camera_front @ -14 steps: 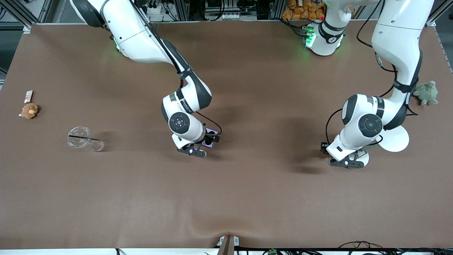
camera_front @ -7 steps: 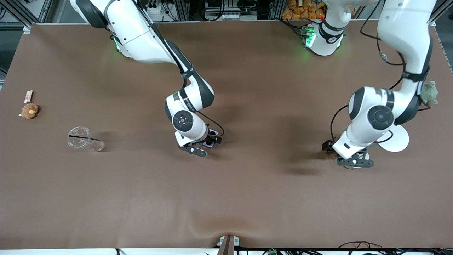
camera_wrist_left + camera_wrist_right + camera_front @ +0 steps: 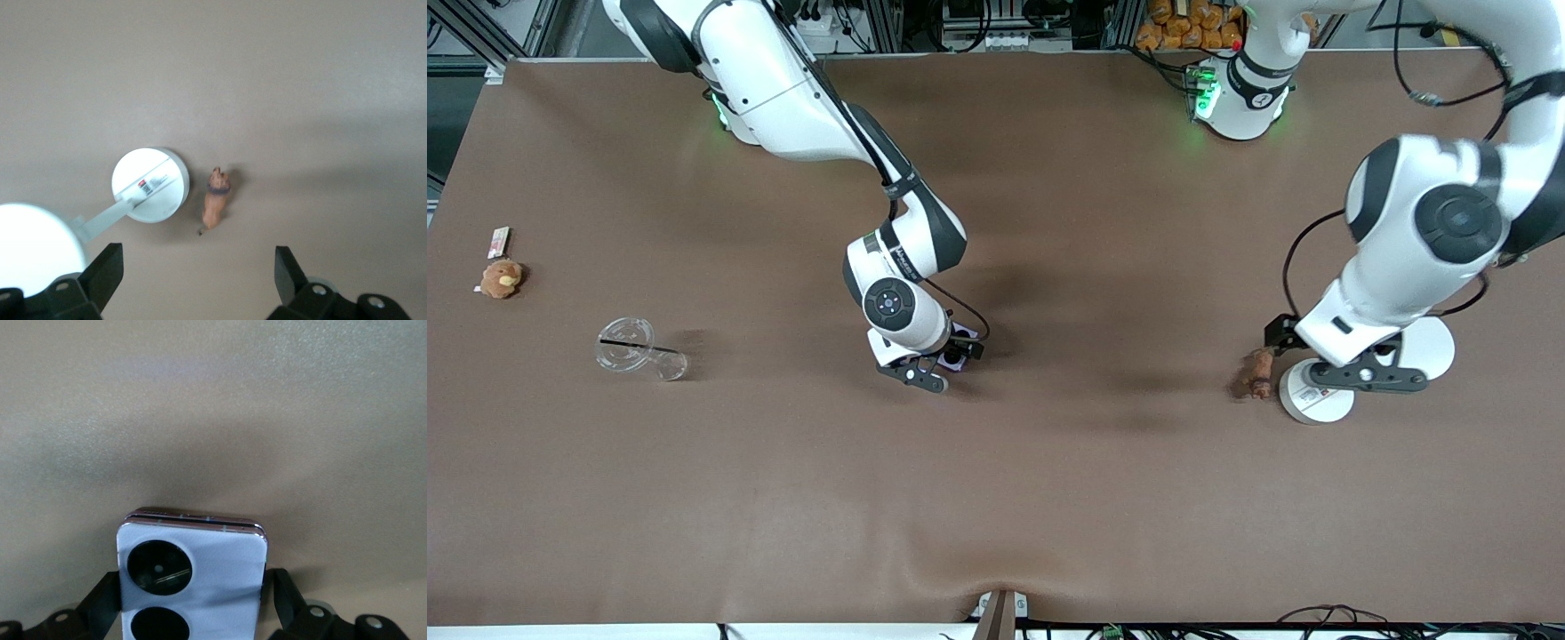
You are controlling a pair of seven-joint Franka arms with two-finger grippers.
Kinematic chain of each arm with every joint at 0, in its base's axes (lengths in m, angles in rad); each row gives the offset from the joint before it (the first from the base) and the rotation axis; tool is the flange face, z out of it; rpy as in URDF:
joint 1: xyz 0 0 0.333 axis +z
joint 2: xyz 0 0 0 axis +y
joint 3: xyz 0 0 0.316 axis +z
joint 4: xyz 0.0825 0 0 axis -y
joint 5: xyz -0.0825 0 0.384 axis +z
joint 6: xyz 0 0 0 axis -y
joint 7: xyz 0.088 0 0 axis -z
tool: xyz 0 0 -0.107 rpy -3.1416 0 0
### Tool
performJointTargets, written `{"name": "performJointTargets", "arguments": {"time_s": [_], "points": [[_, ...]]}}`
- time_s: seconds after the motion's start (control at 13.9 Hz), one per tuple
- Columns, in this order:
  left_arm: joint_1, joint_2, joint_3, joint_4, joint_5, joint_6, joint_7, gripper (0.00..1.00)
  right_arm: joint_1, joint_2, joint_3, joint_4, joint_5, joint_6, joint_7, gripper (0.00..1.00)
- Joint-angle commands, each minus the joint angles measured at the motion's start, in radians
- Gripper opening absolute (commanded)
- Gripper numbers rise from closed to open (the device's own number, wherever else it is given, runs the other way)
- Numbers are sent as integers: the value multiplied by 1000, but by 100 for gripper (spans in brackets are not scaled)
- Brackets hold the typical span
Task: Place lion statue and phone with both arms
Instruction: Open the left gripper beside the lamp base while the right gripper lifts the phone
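Lion statue: centre-right of the front view, on the table touching or just beside a white round puck; likely light, rigid, tippy (thin tail; pinch across the body).
Left gripper: jaws spread, empty, above the puck; lion lies between them and lower.
Phone: likely stiff, slick; grip the side edges.
Right gripper: frame centre, jaws open around the phone's sides.

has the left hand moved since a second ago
Yes. The left hand has risen and shifted toward the left arm's end, off the lion statue, now over the white round lid.
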Motion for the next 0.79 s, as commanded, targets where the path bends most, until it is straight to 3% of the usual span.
{"name": "performJointTargets", "arguments": {"time_s": [0.0,0.07,0.14,0.65,0.72], "points": [[8,13,-33,153,3,-167,9,100,10,1,-9,-5,7,16,12,100],[8,12,-38,184,-3,-206,9,100,1,1,-9,-4,7,19,12,78],[12,1,-46,207,-29,-232,9,100,-2,-1,-9,-4,8,17,12,68],[19,-134,-38,207,-112,-287,10,100,-8,-36,-17,7,5,4,0,66],[19,-148,-35,205,-127,-295,9,100,-11,-54,-41,7,4,-2,-5,66]]}}
